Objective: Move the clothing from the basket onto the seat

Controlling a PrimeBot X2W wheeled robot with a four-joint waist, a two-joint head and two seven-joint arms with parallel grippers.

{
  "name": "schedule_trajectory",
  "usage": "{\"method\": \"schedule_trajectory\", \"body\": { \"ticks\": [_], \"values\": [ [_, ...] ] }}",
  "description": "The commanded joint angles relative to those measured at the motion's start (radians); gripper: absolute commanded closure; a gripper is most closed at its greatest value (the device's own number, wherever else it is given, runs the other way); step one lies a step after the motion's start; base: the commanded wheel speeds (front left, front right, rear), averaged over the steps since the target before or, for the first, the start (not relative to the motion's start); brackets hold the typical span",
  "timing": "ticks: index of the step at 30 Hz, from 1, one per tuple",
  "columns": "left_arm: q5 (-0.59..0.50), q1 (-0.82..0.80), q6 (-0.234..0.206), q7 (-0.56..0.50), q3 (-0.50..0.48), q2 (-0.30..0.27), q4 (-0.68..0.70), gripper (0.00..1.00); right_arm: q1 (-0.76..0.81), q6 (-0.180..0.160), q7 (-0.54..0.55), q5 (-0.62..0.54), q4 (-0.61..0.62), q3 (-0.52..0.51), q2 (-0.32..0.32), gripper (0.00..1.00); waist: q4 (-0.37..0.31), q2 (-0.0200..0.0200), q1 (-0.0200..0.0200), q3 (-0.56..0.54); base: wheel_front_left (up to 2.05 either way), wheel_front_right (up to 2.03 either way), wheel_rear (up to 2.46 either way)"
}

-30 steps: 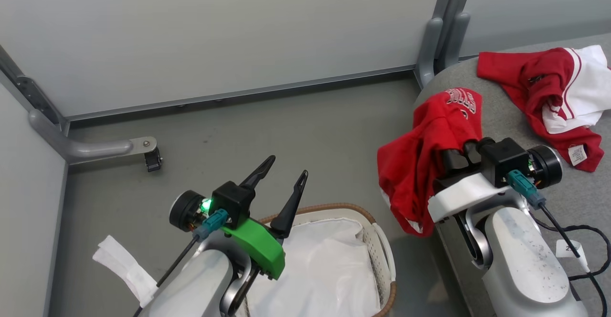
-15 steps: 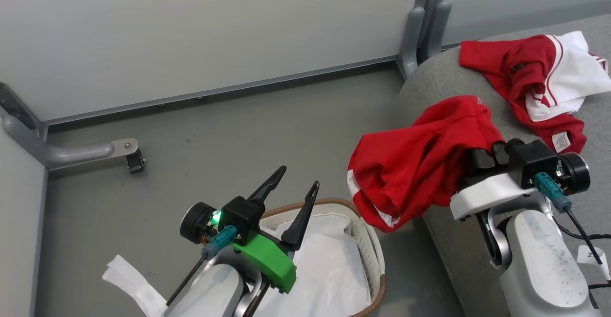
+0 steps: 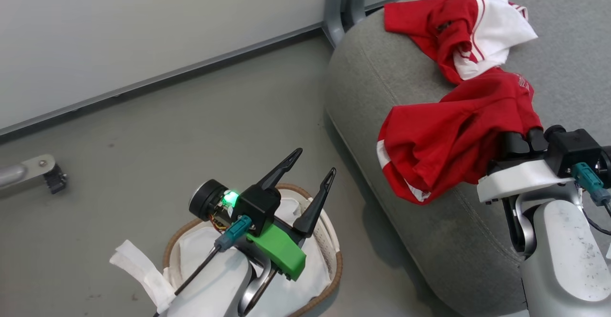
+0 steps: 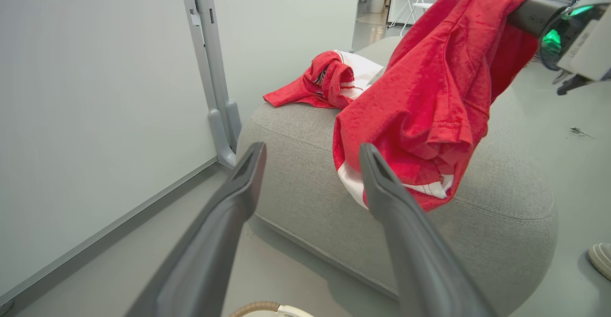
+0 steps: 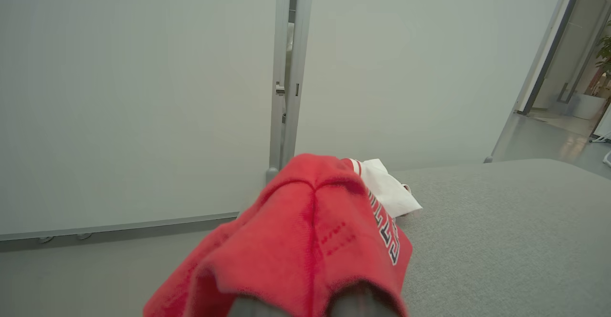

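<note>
My right gripper [image 3: 522, 141] is shut on a bright red garment [image 3: 453, 135], which drapes over its fingers and hides the tips. The garment hangs over the rounded front edge of the grey seat [image 3: 377, 83]; in the left wrist view this red garment [image 4: 429, 92] dangles against the seat [image 4: 296, 164]. A red jersey with white trim [image 3: 453, 26] lies crumpled further back on the seat. My left gripper [image 3: 315, 162] is open and holds nothing, above the white basket [image 3: 337, 264], which holds a plain white sheet [image 3: 195, 250].
Pale partition walls with a grey post [image 3: 343, 2] stand behind the seat. A caster foot [image 3: 47, 176] sits on the grey floor at far left. A white cloth strip [image 3: 138, 271] hangs by my left arm. A person's shoe [image 4: 601, 259] shows beside the seat.
The head camera has swung to the right. My right gripper carried the red garment from beside the seat's edge to over the seat. The left gripper stays open above the basket.
</note>
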State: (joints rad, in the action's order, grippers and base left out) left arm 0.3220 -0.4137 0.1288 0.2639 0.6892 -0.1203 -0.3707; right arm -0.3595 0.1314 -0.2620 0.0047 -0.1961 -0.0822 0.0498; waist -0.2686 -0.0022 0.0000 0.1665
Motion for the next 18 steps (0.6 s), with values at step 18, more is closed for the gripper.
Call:
{"method": "schedule_trajectory", "body": {
  "ticks": [18],
  "values": [
    [0.008,-0.114,0.003,0.0,0.095,-0.034,0.025,0.0,-0.273,-0.001,-0.005,-0.007,-0.138,-0.074,0.037,1.0,0.004,0.0022,0.0,0.214,0.0,0.0,0.0]
  ]
}}
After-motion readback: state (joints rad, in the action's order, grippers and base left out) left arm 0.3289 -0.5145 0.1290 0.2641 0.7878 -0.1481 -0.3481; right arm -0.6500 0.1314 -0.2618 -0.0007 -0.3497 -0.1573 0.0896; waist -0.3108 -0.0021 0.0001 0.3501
